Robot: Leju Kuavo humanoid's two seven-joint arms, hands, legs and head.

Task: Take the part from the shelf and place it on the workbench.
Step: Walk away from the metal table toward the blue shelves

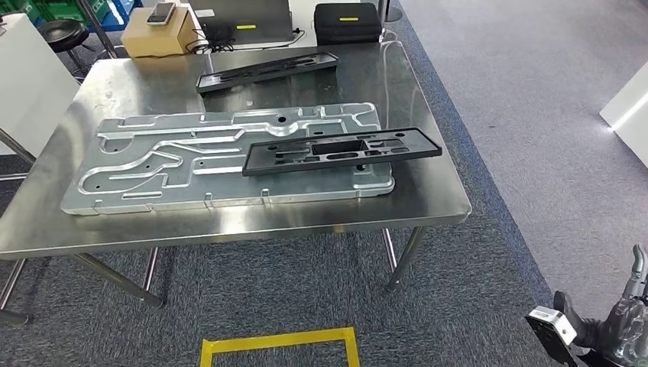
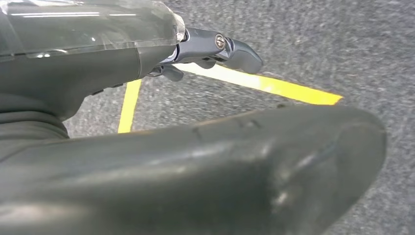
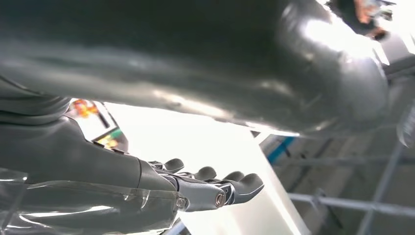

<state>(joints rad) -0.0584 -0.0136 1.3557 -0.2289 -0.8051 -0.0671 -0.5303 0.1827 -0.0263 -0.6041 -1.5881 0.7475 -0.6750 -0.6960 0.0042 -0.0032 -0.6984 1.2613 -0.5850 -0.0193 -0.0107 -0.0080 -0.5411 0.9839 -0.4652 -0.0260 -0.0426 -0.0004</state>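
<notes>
Lying across the workbench (image 1: 428, 200) — the part (image 1: 341, 151) runs lengthwise left-right; both hands' fingers empty, loosely spread.

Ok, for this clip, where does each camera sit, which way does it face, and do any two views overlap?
Head view: high on the body, looking forward and down at the steel table with a silver plate and two black parts; the right robot hand shows.
Left wrist view: behind the left robot hand, facing grey carpet and yellow tape.
Right wrist view: behind the right robot hand, facing a bright white surface and metal framing.
Shared: head and left wrist views both show the yellow tape and carpet.
</notes>
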